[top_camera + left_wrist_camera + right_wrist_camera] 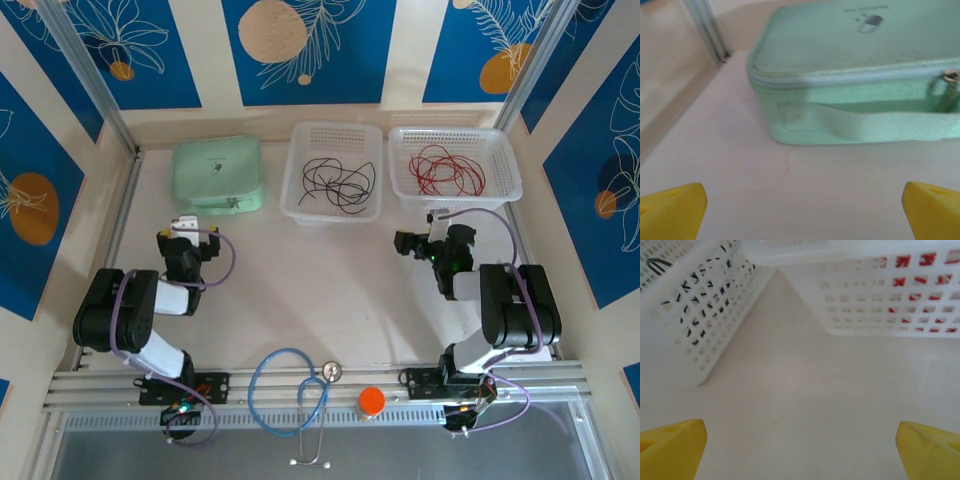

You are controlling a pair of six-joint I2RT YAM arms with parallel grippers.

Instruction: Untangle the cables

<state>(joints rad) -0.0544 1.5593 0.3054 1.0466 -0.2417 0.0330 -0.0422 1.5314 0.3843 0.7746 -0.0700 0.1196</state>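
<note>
Both arms sit folded, elbows back, wrists low over the pale table (320,290). My left arm (150,305) points at the 1 mint-green fabric zip case (218,173). The right arm (505,305) faces the gap btwn the 2 white plastic mesh baskets (291,195). Thin black cables (338,180) lie curled in the left basket, thin red cables (447,170) in the right. Can't count the strands. Left jaws: wide apart, nothing held, short of the case. Right jaws: also wide apart, empty.
</note>
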